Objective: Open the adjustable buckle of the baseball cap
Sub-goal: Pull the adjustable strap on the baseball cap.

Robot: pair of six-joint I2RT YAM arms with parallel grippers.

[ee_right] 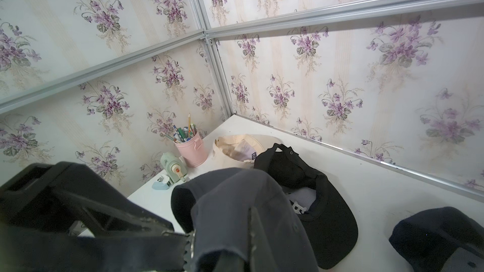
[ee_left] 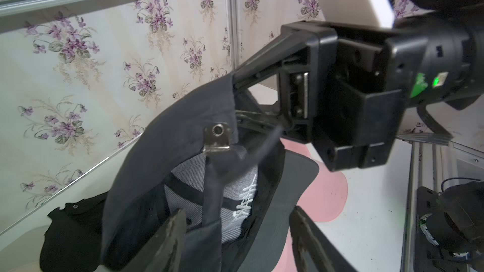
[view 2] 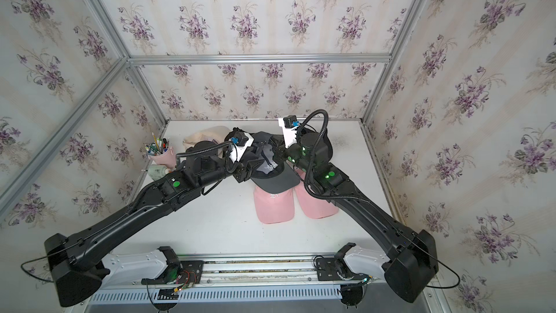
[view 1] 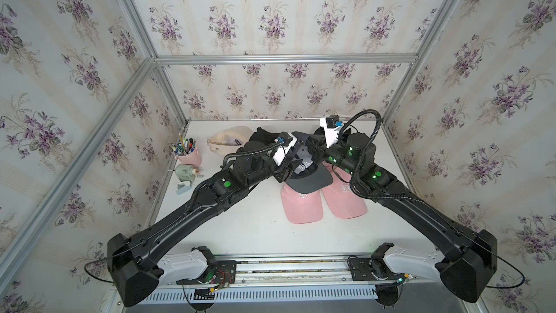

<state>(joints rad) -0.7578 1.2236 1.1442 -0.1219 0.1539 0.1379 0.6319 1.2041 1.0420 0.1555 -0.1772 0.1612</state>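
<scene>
Plainly, the grey baseball cap hangs raised above the table. The right jaws are pinched tight on its rear edge, the metal buckle just beside them. The left jaws stand apart around the loose strap, not visibly pinching it.

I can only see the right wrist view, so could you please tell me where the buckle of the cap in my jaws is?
Observer: The left wrist view shows the metal buckle on the rear band of the grey baseball cap, close to where the right gripper clamps.
Operator: Thanks; is the strap visible?
Observer: Yes, a strap hangs from the buckle into the cap.
Operator: And the other arm?
Observer: The left gripper has its jaws apart near the strap's lower end.
</scene>
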